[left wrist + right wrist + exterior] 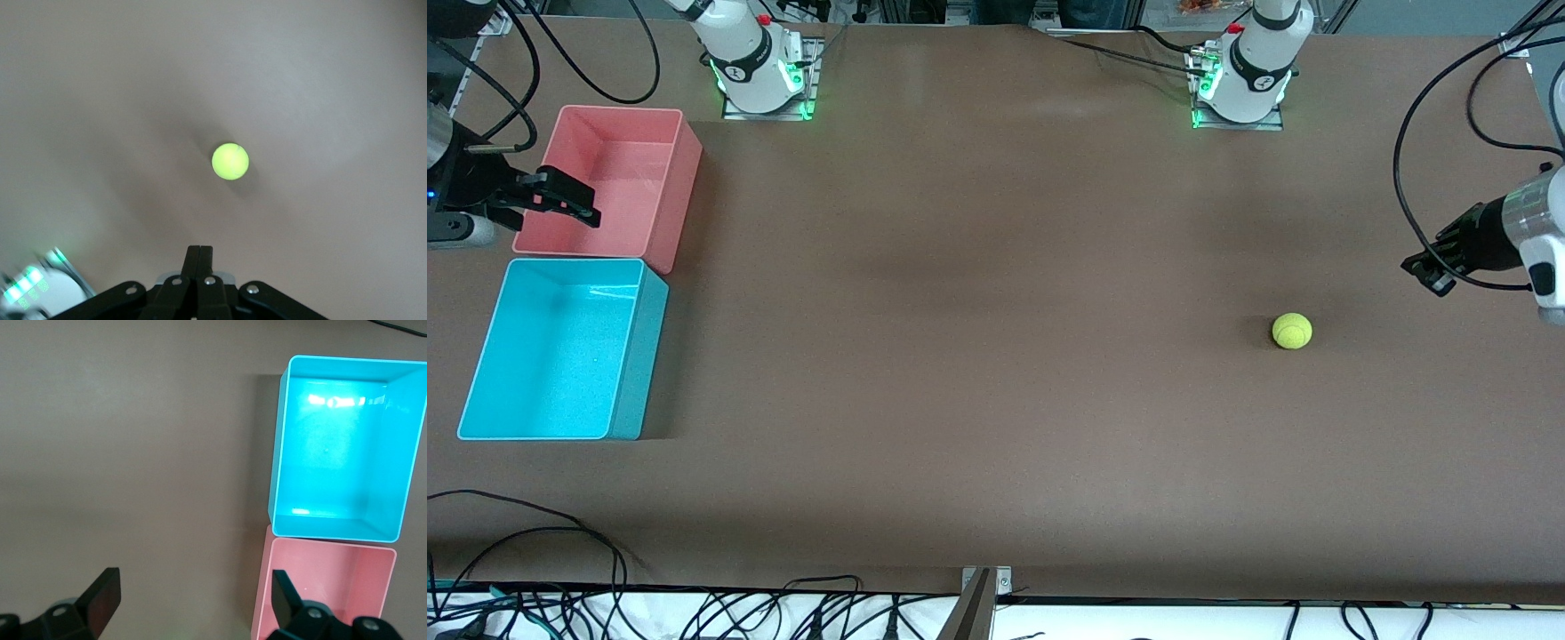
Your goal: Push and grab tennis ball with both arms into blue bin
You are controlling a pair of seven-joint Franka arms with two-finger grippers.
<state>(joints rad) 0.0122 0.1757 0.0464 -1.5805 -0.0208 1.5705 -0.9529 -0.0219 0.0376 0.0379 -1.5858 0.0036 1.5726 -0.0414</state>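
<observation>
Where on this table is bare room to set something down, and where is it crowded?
Bare brown table runs from the blue bin to the ball, and from the arm bases toward the camera edge. It is crowded at the right arm's end, where the pink bin touches the blue bin.

A fuzzy yellow-green tennis ball (1291,331) rests on the table, well apart from the empty cyan blue bin (631,356), toward the left arm's end
</observation>
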